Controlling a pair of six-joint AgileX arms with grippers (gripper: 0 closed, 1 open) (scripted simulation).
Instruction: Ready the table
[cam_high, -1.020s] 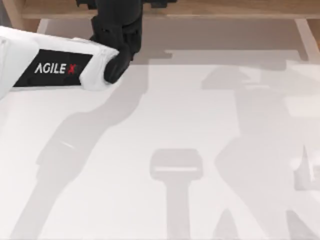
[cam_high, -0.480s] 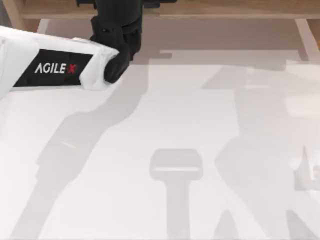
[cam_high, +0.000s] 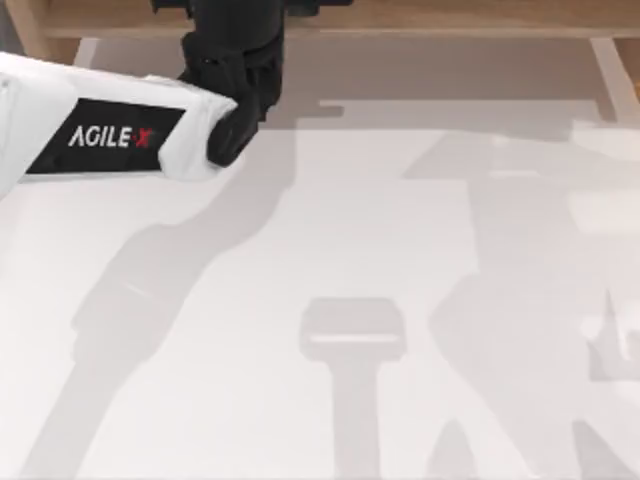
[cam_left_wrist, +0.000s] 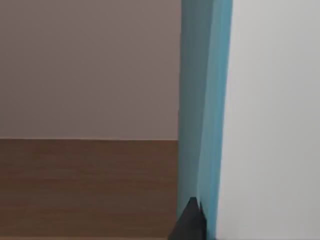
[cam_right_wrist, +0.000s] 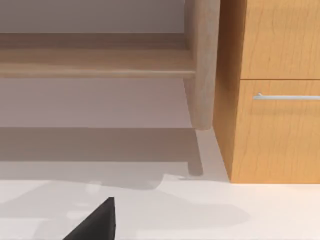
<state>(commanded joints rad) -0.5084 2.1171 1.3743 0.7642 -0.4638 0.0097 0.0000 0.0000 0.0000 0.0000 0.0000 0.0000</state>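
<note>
The table (cam_high: 330, 220) is a plain white top spreading across the top view, with only grey shadows lying on it. My left arm (cam_high: 110, 135), white with a black label, reaches in from the left at the far side. Its black wrist (cam_high: 238, 85) runs past the table's far edge. A dark corner of my left gripper (cam_left_wrist: 190, 224) shows in the left wrist view against a teal upright panel (cam_left_wrist: 202, 110). A dark corner of my right gripper (cam_right_wrist: 97, 222) shows in the right wrist view, low over the white table (cam_right_wrist: 225, 215).
A wooden rail (cam_high: 420, 18) runs beyond the far edge. The right wrist view faces a wooden cabinet (cam_right_wrist: 280, 130) with a metal drawer handle (cam_right_wrist: 285, 96), a round wooden leg (cam_right_wrist: 202, 65) and a low shelf. The left wrist view faces a plain greyish wall above a brown wooden surface (cam_left_wrist: 85, 185).
The shadows at the table's right side have shifted slightly. My left arm has hardly moved.
</note>
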